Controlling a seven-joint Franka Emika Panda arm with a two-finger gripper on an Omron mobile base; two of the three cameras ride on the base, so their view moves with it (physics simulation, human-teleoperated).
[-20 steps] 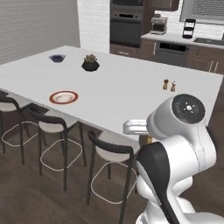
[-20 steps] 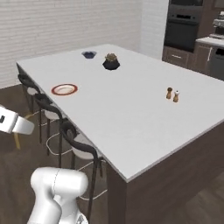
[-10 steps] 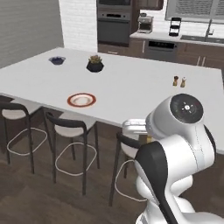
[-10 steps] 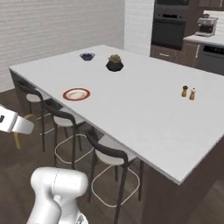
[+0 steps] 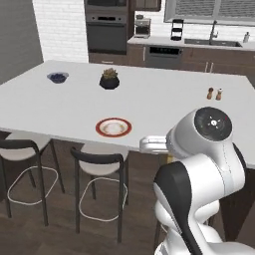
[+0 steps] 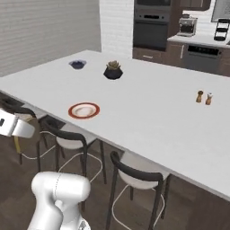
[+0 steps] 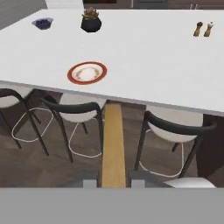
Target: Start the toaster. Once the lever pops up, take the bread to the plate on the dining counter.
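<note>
The bread (image 7: 113, 144) stands edge-on between the gripper (image 7: 113, 178) fingers, clamped narrowly, held out over the floor short of the dining counter (image 7: 144, 57). Ahead, the plate (image 7: 87, 72) sits near the counter's front edge above black stools (image 7: 74, 118), with a dark plant pot (image 7: 91, 21) and shakers (image 7: 204, 29) farther back

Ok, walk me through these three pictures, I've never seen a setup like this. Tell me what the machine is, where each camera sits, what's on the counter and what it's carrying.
This is a white robot arm on a driving base in a simulated kitchen. Two cameras ride behind the arm, left and right; the third looks along its hand. The gripper has its jaws shut on the bread, a tan slice seen edge-on. Ahead is the dining counter, with stools tucked below. On it lie the red-rimmed plate, a small bowl, a dark plant pot and two shakers.
</note>
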